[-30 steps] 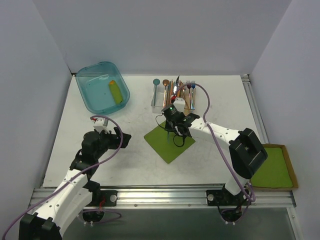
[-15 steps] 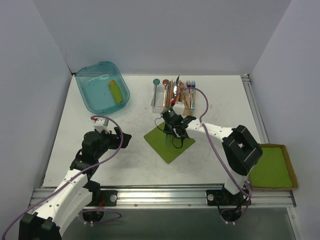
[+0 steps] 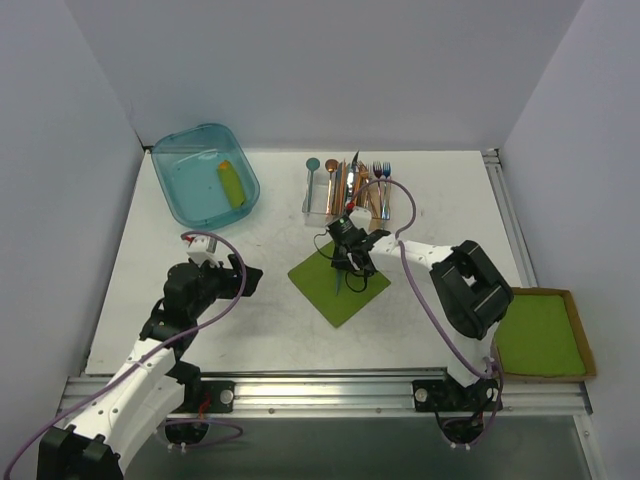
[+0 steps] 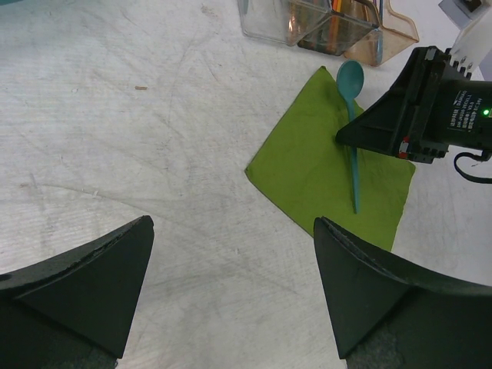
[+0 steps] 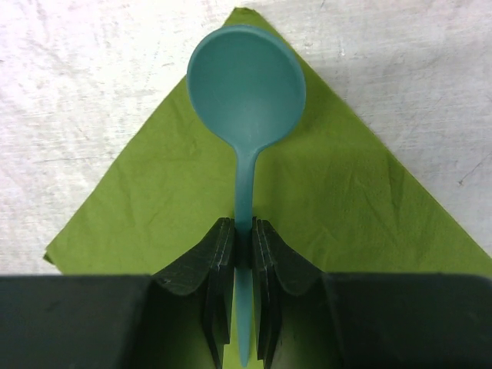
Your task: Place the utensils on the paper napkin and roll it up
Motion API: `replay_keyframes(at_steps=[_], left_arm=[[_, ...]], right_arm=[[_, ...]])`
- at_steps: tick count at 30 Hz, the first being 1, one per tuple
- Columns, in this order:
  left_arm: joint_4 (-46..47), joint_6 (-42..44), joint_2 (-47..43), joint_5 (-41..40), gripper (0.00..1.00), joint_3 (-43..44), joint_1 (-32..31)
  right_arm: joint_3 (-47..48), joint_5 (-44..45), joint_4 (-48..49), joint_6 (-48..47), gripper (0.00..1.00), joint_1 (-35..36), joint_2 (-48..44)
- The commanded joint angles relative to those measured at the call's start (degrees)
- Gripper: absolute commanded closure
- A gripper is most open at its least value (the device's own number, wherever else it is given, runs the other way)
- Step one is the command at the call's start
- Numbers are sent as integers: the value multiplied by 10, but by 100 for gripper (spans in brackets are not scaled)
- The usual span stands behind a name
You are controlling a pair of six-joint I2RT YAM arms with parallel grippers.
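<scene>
The lime-green paper napkin [image 3: 338, 290] [image 4: 311, 173] [image 5: 146, 196] lies flat as a diamond on the white table, mid-field. A teal round-bowled spoon [image 5: 246, 84] [image 4: 351, 84] lies along it, bowl at the far corner. My right gripper [image 5: 244, 231] [image 3: 347, 256] is shut on the spoon's handle, low over the napkin, and the handle's end pokes out in front of the fingers. Left of the napkin, over bare table, my left gripper [image 4: 231, 231] [image 3: 243, 277] is wide open and holds nothing.
A clear caddy [image 3: 322, 198] [image 4: 307, 27] with bunched coloured cutlery stands just behind the napkin. A teal bin [image 3: 205, 185] holding a yellow-green item sits at the back left. A stack of green sheets in brown cardboard [image 3: 542, 335] lies off the table's right front.
The right arm's elbow has swung left and inward while its gripper kept hold of the spoon over the napkin's far half. The left arm has not moved.
</scene>
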Motion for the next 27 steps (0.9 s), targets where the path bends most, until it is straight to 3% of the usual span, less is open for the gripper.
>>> replay_keyframes(at_steps=[1, 4, 7, 9, 14, 22, 27], left_arm=[[18, 9, 0, -6, 6, 29, -2], [19, 9, 0, -6, 6, 30, -2], [19, 9, 0, -7, 6, 29, -2], [19, 9, 0, -6, 6, 29, -2], [20, 10, 0, -7, 6, 30, -2], [20, 10, 0, -8, 6, 30, -2], [19, 11, -2, -8, 6, 30, -3]], right_arm=[[22, -2, -13, -16, 96, 0, 14], [27, -2, -16, -22, 94, -3, 19], [30, -2, -22, -29, 86, -4, 22], [30, 2, -24, -33, 74, -5, 18], [30, 6, -28, -34, 67, -5, 5], [-5, 28, -35, -28, 68, -10, -70], [-45, 30, -35, -33, 76, -31, -110]])
